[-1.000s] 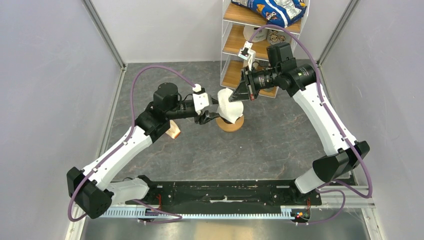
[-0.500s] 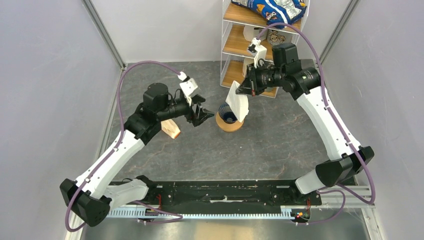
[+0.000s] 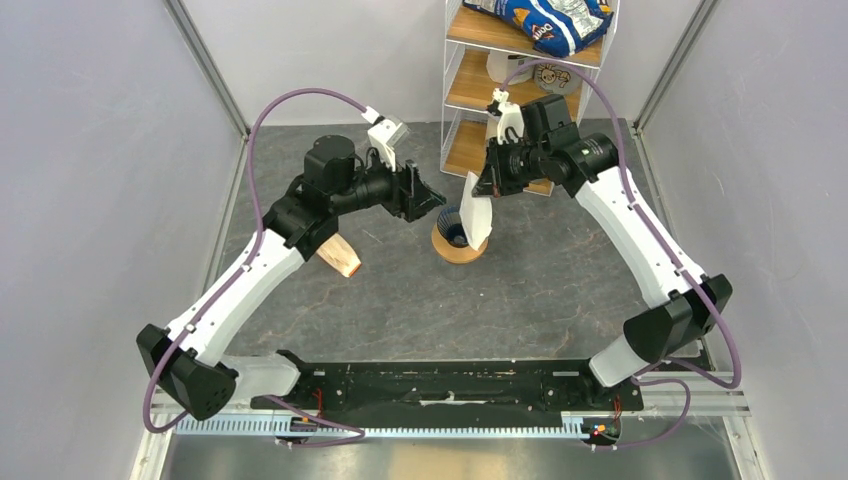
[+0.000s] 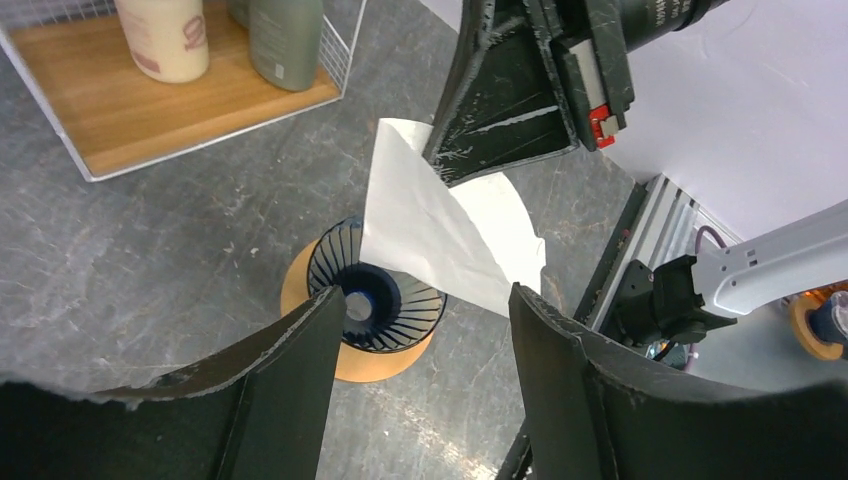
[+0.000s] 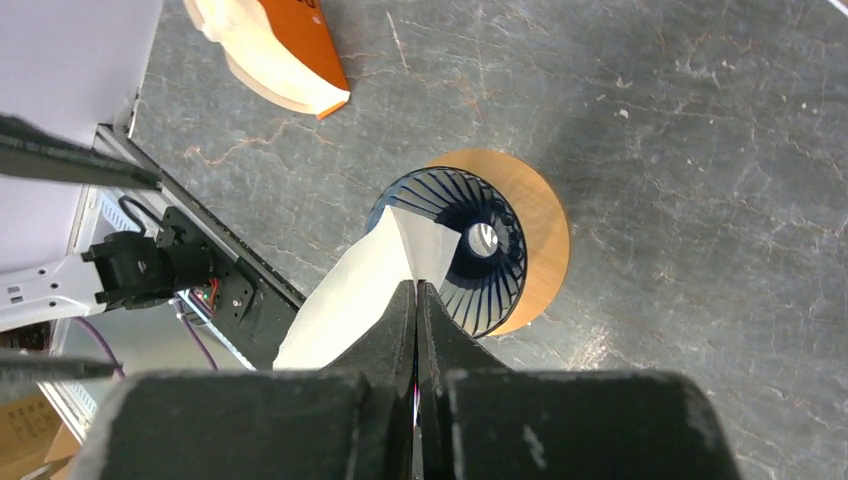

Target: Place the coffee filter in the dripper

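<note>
The dark blue ribbed dripper (image 3: 455, 228) sits on a flat orange-brown ring (image 3: 460, 250) mid-table; it also shows in the left wrist view (image 4: 385, 305) and the right wrist view (image 5: 470, 250). My right gripper (image 3: 487, 185) is shut on the white paper coffee filter (image 3: 479, 213) and holds it hanging over the dripper's right rim. The filter also shows in the left wrist view (image 4: 440, 235) and the right wrist view (image 5: 365, 285). My left gripper (image 3: 428, 200) is open and empty, raised just left of the dripper.
A cream-and-tan paper stack (image 3: 340, 256) lies left of the dripper, under the left arm. A wire shelf rack (image 3: 505, 100) with bottles and a snack bag stands at the back, close behind the right gripper.
The right gripper has turned and lowered the filter so it now hangs more upright over the dripper. The left gripper has pulled back from the filter, risen and opened.
</note>
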Available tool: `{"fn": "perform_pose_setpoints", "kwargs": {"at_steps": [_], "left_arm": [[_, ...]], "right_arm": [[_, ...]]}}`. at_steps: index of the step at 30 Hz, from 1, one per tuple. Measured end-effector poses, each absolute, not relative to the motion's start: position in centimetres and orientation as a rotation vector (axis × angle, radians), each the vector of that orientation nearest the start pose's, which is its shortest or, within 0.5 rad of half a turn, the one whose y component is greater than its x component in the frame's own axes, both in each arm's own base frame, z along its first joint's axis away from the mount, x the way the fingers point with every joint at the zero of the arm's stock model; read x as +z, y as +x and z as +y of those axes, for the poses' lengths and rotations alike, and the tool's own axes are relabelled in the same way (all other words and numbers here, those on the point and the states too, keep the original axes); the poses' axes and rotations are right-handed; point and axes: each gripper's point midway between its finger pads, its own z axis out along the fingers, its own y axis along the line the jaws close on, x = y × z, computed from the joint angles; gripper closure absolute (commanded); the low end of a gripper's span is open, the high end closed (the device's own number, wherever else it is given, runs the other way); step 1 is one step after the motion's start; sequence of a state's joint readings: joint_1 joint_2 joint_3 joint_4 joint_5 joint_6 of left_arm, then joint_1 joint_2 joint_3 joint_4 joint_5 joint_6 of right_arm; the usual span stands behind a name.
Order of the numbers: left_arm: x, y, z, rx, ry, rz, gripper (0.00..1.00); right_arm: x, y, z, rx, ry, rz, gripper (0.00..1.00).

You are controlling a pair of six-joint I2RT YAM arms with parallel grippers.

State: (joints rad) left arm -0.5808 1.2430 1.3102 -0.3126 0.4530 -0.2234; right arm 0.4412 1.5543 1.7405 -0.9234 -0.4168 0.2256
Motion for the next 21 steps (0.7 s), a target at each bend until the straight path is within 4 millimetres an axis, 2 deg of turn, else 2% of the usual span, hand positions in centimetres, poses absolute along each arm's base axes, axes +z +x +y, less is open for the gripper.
{"fn": "perform_pose_setpoints", "kwargs": {"at_steps": [9, 15, 18, 21], "left_arm": [[32.3, 27.4, -30.4, -0.978, 0.656, 1.875, 0.32], [31.0, 28.1, -31.5, -0.942, 0.643, 1.934, 0.36], [30.4, 28.5, -32.0, -0.904, 0.635, 1.964, 0.40], [29.7, 28.8, -32.4, -0.861, 0.631, 2.000, 0.51]], "right_arm": [[26.6, 32.5, 24.0, 0.755, -0.414, 2.437, 1.00], [26.4, 32.2, 24.5, 0.734, -0.424, 2.446, 1.00], [26.5, 32.0, 24.8, 0.718, -0.431, 2.442, 1.00], [26.4, 31.9, 25.0, 0.707, -0.442, 2.439, 1.00]]}}
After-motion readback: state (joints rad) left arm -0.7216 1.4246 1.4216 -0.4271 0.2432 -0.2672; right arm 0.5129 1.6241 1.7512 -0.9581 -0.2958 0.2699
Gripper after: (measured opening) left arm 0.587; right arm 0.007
